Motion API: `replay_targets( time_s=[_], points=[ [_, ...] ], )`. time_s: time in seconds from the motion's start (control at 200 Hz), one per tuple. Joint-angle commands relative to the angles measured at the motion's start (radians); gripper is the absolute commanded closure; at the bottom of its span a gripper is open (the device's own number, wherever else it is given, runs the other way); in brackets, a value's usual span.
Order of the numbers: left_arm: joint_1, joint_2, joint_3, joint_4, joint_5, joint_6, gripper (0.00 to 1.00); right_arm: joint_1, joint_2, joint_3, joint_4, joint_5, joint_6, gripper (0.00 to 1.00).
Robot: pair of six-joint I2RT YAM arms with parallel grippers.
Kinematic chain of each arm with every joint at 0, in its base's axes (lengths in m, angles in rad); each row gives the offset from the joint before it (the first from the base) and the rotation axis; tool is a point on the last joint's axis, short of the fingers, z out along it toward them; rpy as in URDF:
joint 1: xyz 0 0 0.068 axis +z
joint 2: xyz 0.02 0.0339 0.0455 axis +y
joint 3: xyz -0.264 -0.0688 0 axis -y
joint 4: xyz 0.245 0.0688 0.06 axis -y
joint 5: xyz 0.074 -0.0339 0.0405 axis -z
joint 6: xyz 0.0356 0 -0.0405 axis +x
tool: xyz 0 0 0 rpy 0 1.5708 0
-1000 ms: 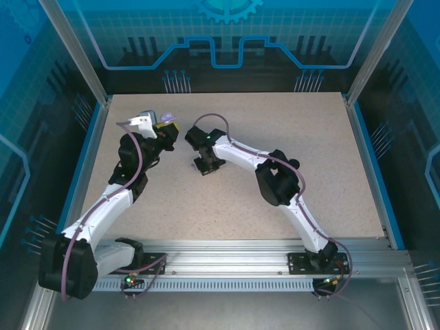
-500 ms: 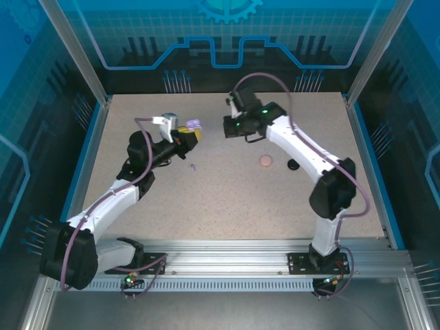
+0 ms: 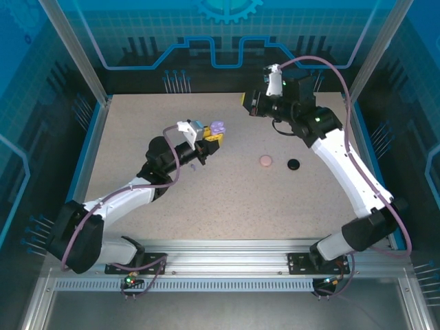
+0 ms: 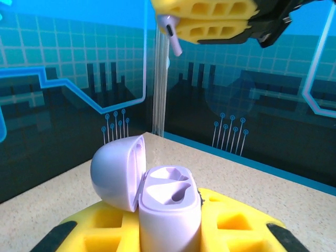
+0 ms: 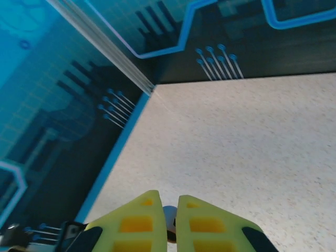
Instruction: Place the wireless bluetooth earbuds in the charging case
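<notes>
While left claw (image 3: 212,136) grips open lilac case (image 4: 168,205) mid-table, right claw (image 5: 168,209) pinches earbud (image 4: 172,39) (near back edge (image 3: 206,93)).

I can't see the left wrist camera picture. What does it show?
An open lilac charging case stands upright, clamped between the left gripper's yellow jaws, its lid tipped left and both sockets looking empty. At the top, the right gripper pinches a lilac earbud, stem pointing down.

Counted were two robot arms (image 3: 127,198) (image 3: 344,161); one lilac charging case; two round discs: one pink, one black; and two lilac earbuds (image 4: 171,38) (image 3: 194,166).
</notes>
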Motion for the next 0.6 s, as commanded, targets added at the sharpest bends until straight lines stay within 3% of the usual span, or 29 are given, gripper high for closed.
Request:
replay_targets(
  time_s=[0.0,0.355,0.595],
  points=[
    [-0.020,0.036,0.037,0.129,-0.066,0.053,1.00,-0.010,-0.060,-0.104,0.211,-0.096,0.098,0.92],
    [-0.068,0.093,0.107,0.200,-0.114,0.073,1.00,-0.001,-0.137,-0.351,0.597,-0.175,0.336,0.92],
    [-0.079,0.108,0.132,0.200,-0.112,0.072,1.00,0.018,-0.152,-0.411,0.676,-0.154,0.369,0.92]
  ],
)
